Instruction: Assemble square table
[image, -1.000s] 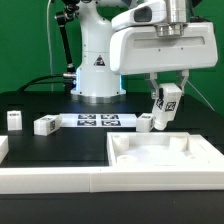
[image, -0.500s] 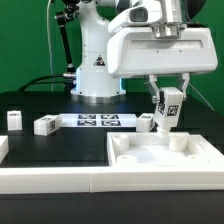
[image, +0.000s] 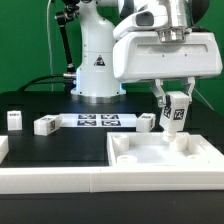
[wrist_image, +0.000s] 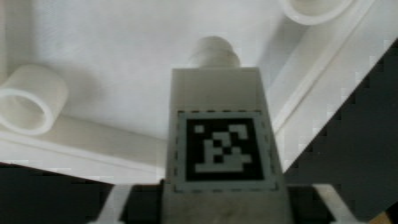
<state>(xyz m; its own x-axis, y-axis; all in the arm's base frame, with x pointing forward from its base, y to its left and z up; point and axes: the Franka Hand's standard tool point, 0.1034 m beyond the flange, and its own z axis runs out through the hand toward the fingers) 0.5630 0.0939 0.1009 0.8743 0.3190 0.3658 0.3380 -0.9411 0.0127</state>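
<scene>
**Change noted.** Over the last second the hand (image: 175, 100) has carried the table leg (image: 175, 112) toward the exterior view's right and a little lower. The leg was tilted in the earlier frames and now hangs closer to upright, with its tag facing the camera. The arm's white housing has shifted the same way.

**Hand state.** The hand is clamped on the table leg, fingers (wrist_image: 134, 205) pressed to its two sides near the upper end. No slip shows between the frames.

**Location of the work.** The square table top (image: 165, 158) lies on the desk (image: 40, 150) at the exterior view's lower right, hollow side up, and has not moved. The leg hangs above its far rim. In the wrist view the leg's threaded tip (wrist_image: 214, 47) points down into the top's interior (wrist_image: 107, 40), between two corner sockets. One socket (wrist_image: 32, 95) is well off to the side. The other (wrist_image: 320, 10) is partly cut off by the frame edge.

**Meaning for the task.** You are in the carry-and-align step, and no leg is yet seated. The tip sits over neither socket, so further sideways correction is likely needed before lowering. The tip looks clear of the top, though neither view settles that.

**Unchanged.** The marker board (image: 95, 121) is where it was. So are the nearest spare leg (image: 146, 121) just beside it and the two further legs, one (image: 45, 125) beyond the board's other end and one (image: 15, 119) past that.
</scene>
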